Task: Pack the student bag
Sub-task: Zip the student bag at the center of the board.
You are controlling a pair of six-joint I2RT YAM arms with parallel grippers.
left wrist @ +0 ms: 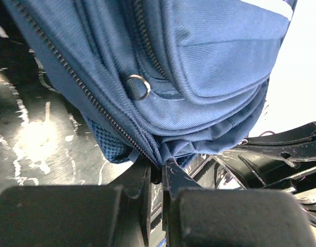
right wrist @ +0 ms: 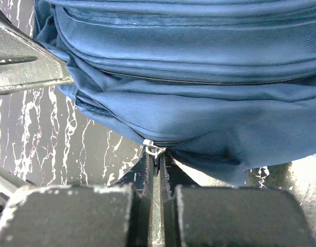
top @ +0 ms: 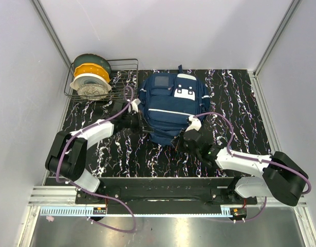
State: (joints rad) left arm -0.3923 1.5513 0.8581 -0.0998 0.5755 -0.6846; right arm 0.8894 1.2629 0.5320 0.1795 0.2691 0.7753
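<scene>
The student bag (top: 170, 105) is lying flat in the middle of the black marbled bench (top: 240, 103), front face up, its grey square patch (top: 162, 82) and white patches (top: 186, 92) showing towards the far side. The left gripper (top: 142, 122) is reaching in at the bag's near left corner. In the left wrist view its fingers are sitting almost together, pinching the blue fabric at the bag's lower edge, just below a small metal ring (left wrist: 138, 86). The right gripper (top: 191, 138) is meeting the bag's near right corner, and its fingers are pressing together on the silver zipper pull (right wrist: 154, 149). A wire basket (top: 128, 64) is standing in the far left corner of the bench, holding plates and bowls, just beside the bag.
</scene>
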